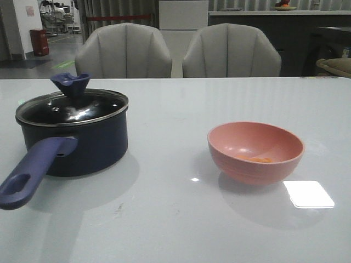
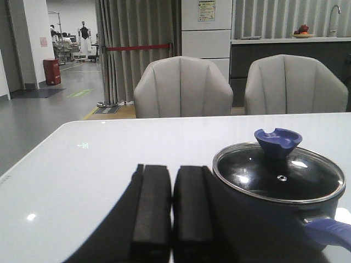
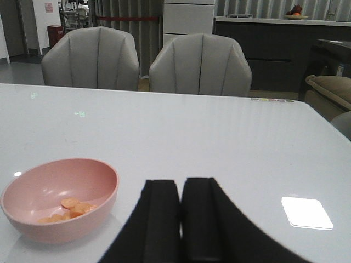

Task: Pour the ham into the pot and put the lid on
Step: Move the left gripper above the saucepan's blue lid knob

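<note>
You have a glossy white tabletop (image 1: 175, 219) carrying two things, well apart. On your left stands the pot (image 1: 82, 145), lid (image 1: 71, 107) on, its handle reaching toward the near edge. On your right sits the pink bowl (image 1: 255, 152), upright, with what look like ham (image 1: 258, 159) slivers inside.

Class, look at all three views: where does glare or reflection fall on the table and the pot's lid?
Front view: a bright rectangular glare patch lies on the glossy white table beside the salmon-pink round bowl; the clear glass lid with its dark blue knob mirrors small highlights. Left wrist view: the lid shows bright specks. Right wrist view: the same patch gleams.
</note>
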